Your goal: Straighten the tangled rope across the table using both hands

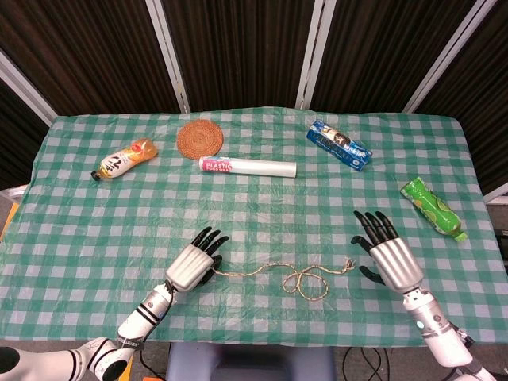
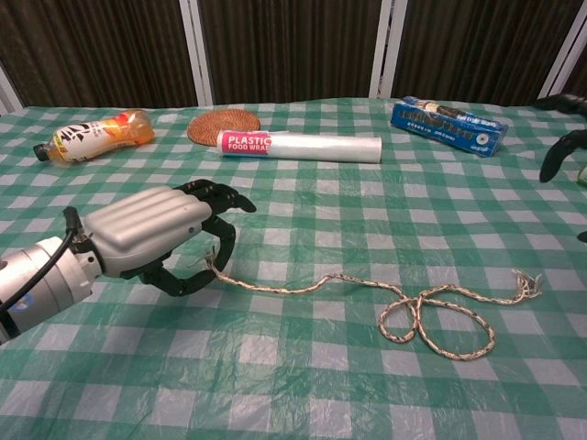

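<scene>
Leftmost, the left hand (image 1: pixel 193 264) pinched one end of the rope (image 1: pixel 295 276) between its curled fingers, low over the checked tablecloth (image 1: pixel 95 230). From that hand the cord ran rightward, nearly straight, into a small looped tangle, and ended in a frayed tip just short of the right hand (image 1: pixel 389 257), which hovered with fingers spread, grasping nothing.

A table (image 1: pixel 71 238) draped in a green-and-white checked plastic cloth filled most of both views. Behind its far edge, across the top of the frame, stood dark corrugated wall panels (image 1: pixel 238 48) divided by pale metal uprights (image 1: pixel 171 51). Lighting was even, with soft glare on the cloth.
</scene>
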